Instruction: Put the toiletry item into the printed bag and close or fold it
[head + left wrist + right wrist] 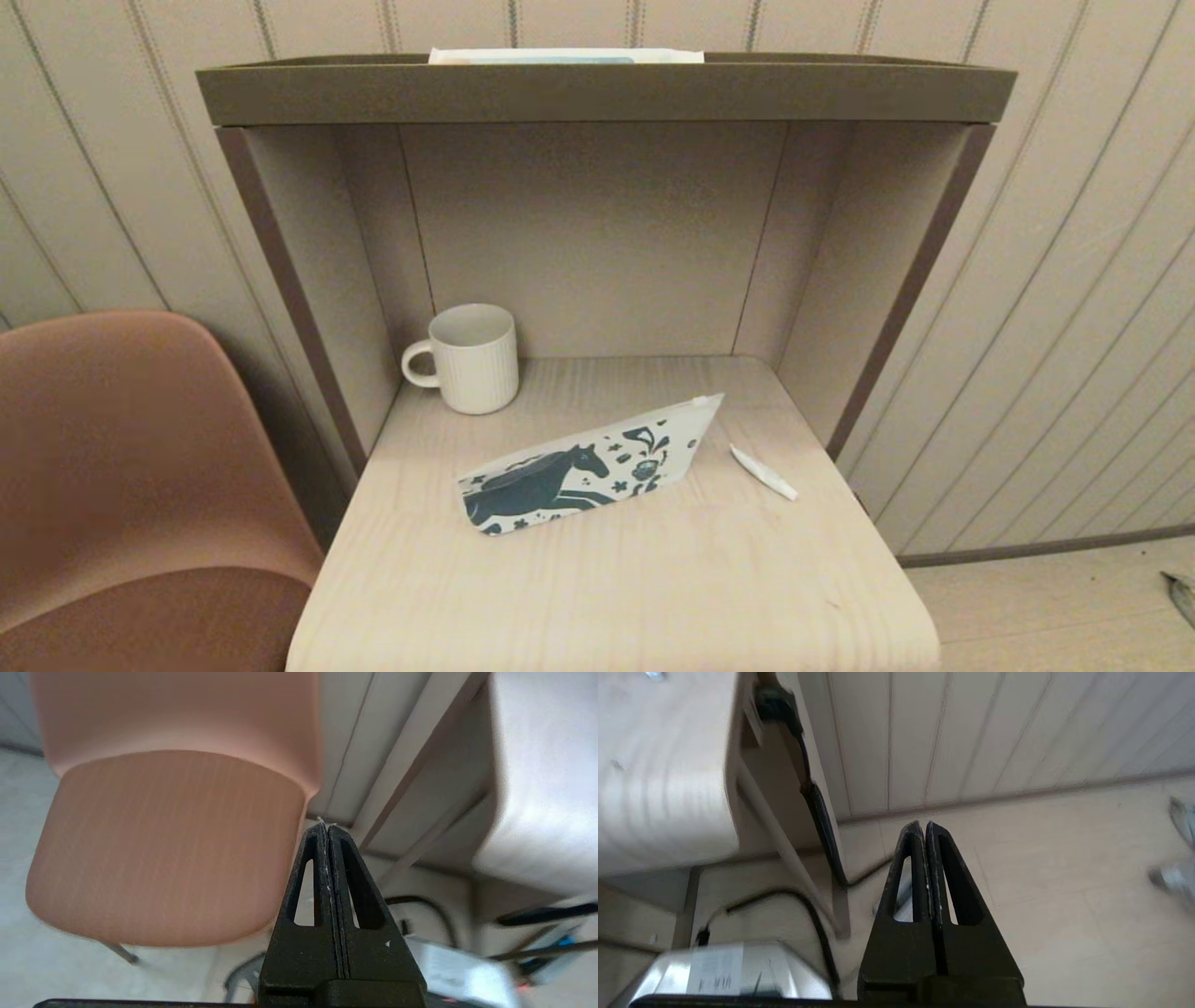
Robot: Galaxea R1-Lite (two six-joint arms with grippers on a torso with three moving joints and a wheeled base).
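The printed bag [590, 464], a flat white pouch with a dark teal horse and flowers, lies in the middle of the wooden table [616, 579], its white slider at the far right corner. The toiletry item [764, 472], a small slim white tube, lies on the table just right of the bag, apart from it. Neither gripper shows in the head view. My left gripper [325, 826] hangs shut and empty above table level beside the chair. My right gripper [923, 825] is shut and empty, high over the floor to the right of the table.
A white ribbed mug [470, 357] stands at the back left of the table, inside a brown hutch [607, 89] with side walls. A terracotta chair [121, 485] stands left of the table. Cables [822, 816] run under the table.
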